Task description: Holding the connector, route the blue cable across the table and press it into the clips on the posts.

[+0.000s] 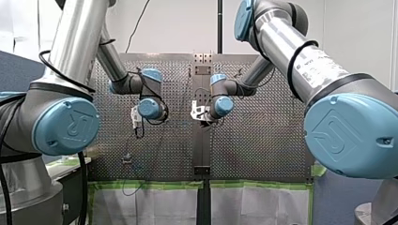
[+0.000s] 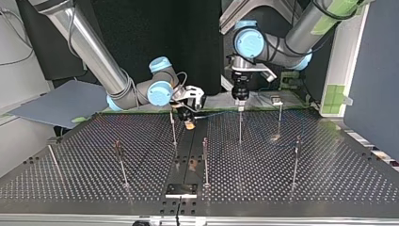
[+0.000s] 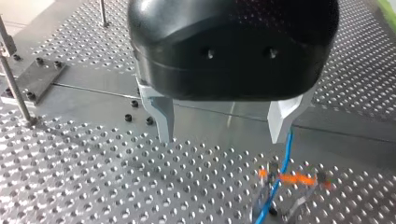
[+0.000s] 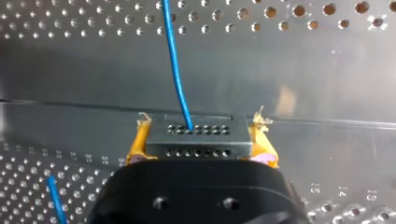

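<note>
Right gripper (image 4: 201, 136) clamps the connector (image 4: 196, 144), blue cable (image 4: 175, 70) running ahead.

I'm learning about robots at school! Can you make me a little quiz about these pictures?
1. True or false: my left hand is shut on the cable.
2. What does my right hand hold between its yellow pads? A) a post B) the connector C) nothing
3. Fill in: the cable plugged into the connector is ____ in colour.
Key: 1 false, its fingers are open and hold nothing. 2 B. 3 blue.
</note>
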